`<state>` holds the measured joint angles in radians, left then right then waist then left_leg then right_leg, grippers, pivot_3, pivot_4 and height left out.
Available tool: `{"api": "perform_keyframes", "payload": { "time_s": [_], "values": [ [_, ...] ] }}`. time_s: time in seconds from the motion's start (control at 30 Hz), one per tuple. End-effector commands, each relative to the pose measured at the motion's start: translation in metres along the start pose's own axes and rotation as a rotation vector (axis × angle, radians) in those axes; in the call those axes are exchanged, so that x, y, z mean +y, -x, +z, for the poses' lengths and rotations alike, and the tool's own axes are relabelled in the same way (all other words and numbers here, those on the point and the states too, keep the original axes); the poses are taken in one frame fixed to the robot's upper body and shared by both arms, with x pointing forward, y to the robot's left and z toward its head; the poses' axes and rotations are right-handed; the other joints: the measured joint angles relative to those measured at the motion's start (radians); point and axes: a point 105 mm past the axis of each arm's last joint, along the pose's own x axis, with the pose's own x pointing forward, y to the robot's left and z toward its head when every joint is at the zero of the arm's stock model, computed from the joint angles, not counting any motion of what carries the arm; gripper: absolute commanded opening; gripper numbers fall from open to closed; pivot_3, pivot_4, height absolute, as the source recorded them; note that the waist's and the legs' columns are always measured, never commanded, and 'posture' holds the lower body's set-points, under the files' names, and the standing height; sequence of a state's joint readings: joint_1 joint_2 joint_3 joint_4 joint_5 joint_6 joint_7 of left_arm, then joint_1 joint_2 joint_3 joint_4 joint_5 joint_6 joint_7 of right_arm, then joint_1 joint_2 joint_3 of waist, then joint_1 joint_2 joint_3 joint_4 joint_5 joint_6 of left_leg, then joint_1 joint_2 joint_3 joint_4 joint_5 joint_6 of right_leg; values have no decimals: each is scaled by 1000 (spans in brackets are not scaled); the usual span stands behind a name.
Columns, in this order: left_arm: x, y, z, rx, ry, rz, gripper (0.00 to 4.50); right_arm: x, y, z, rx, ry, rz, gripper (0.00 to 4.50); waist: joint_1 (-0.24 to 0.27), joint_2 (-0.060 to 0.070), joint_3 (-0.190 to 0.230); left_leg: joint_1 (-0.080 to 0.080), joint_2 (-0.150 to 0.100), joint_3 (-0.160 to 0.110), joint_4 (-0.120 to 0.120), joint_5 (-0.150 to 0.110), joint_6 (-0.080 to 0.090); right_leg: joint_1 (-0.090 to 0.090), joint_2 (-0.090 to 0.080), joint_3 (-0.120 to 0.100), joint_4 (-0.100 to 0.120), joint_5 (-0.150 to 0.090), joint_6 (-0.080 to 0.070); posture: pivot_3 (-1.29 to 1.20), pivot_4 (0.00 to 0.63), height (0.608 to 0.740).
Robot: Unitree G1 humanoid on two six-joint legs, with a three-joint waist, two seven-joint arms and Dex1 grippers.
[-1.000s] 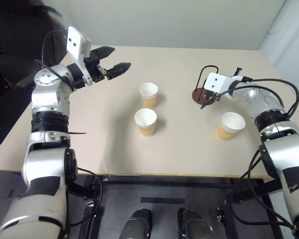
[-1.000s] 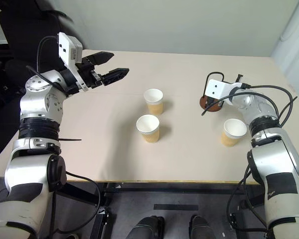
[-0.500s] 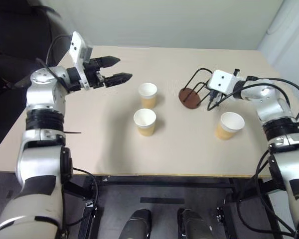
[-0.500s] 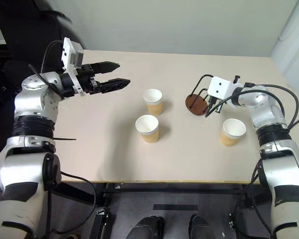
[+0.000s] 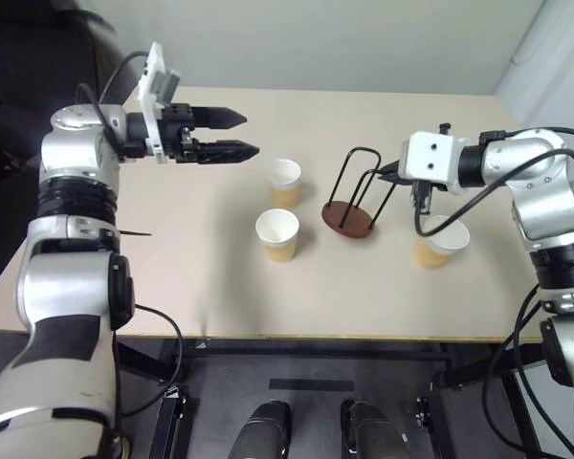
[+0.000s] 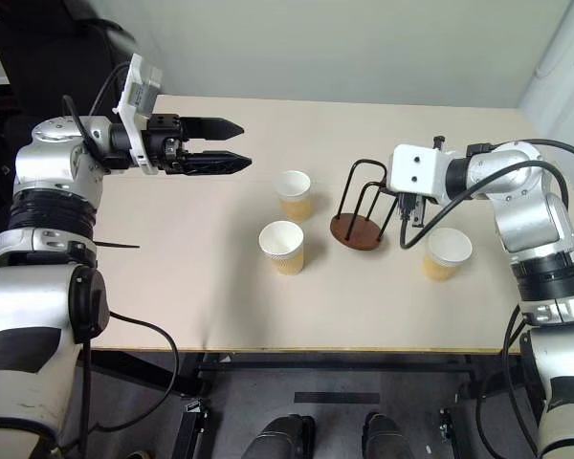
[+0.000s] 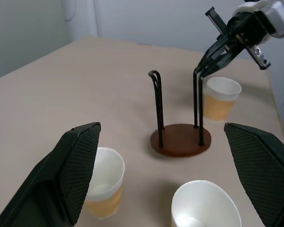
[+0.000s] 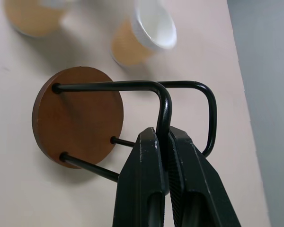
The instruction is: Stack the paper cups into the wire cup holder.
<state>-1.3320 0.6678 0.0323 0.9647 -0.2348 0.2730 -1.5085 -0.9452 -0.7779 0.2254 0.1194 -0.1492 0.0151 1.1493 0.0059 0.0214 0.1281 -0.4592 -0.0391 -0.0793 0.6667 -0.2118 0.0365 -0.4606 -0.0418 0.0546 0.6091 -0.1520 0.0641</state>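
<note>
I have the wire cup holder (image 6: 362,212) pinched in my right end effector (image 8: 163,142): the two black fingers are closed tight on the top of one of its wire loops, as the right wrist view shows plainly. The holder's round brown base hangs just above the surface (image 6: 191,287), about in the middle, just to the right of two of the paper cups (image 6: 283,248) and to the left of the third cup (image 6: 446,252). It seems to lean a little under my grip.

My left end effector (image 6: 231,145) hangs above the surface, well apart from the cups, pointing level toward the right, its fingers spread wide and holding nothing. From its wrist view I look between those fingers at the holder, with two cups near and one beyond it.

All three cups stand upright on the surface, mouths up, none in the holder, so no stacking has been done. I judge the step in hand to be placing the holder where both arms can reach it.

Next, I think I need to settle the base flat and either release the loop or hold it steady. Then the left end effector should drop to the nearest cup, close around its wall without crushing the paper, and lift it to the wire loops.
</note>
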Motion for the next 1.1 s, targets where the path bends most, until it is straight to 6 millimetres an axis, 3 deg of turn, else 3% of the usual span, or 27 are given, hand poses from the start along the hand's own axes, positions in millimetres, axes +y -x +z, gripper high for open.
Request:
{"api": "perform_keyframes", "payload": {
  "time_s": [0.03,0.3,1.1],
  "values": [
    [-2,3,15,-20,-50,-19,4500,10,3,12,5,137,-5,18,0,0,0,0,0,0,0,0,0,0,0,0,0,0,0,0,150,740],
    [-5,2,14,-13,-47,-38,4500,16,1,-2,72,228,-45,18,-1,0,0,0,0,1,3,0,7,1,0,0,0,2,3,0,150,740],
    [-4,5,14,-14,-43,-25,4500,37,-13,17,25,244,-22,18,-3,0,0,0,0,1,6,2,10,2,0,1,1,6,5,0,150,740]
  ]
}}
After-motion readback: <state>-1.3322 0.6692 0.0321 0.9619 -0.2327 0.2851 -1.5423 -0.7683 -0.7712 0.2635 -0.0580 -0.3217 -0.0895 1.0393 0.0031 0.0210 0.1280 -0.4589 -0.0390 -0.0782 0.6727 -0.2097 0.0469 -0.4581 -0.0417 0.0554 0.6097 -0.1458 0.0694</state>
